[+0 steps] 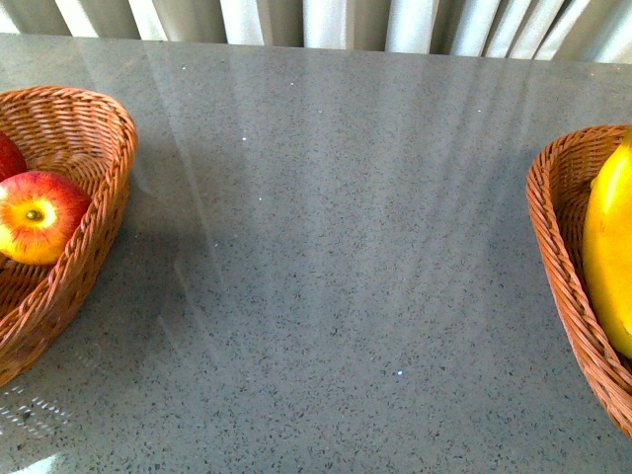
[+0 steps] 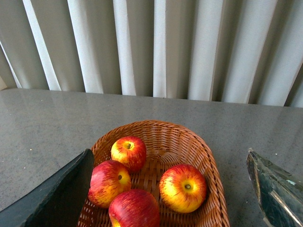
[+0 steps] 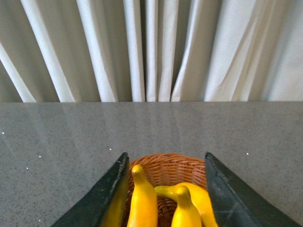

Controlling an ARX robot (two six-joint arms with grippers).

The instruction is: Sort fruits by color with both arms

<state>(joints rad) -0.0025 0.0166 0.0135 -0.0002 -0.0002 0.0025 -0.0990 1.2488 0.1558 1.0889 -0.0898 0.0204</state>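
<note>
Left basket (image 1: pixel 94 148): sitting at 9 o'clock in the front view, on the grey speckled table (image 1: pixel 326 257). It is holding apples (image 2: pixel 183 188); the left wrist view is showing four, all red-and-yellow and lying close together.

Right basket (image 1: pixel 558 247): sitting at 3 o'clock in the front view. It is holding bananas (image 3: pixel 143 201); the right wrist view is showing two or three, and I cannot tell which.

Left gripper (image 2: pixel 170 189): hanging above the apple basket with its jaws spread wide and nothing between them.

Right gripper (image 3: pixel 165 194): hanging above the banana basket, jaws likewise parted and gripping nothing.

Table between baskets: no loose fruit is showing in the front view.

Step in hand: judging by how things are lying, the sorting is looking finished or nearly so, reds left and yellows right.

Next move: probably calling for both arms to lift away from the baskets without knocking the rims. Any fruit lying outside these views would still be needing a pick.
</note>
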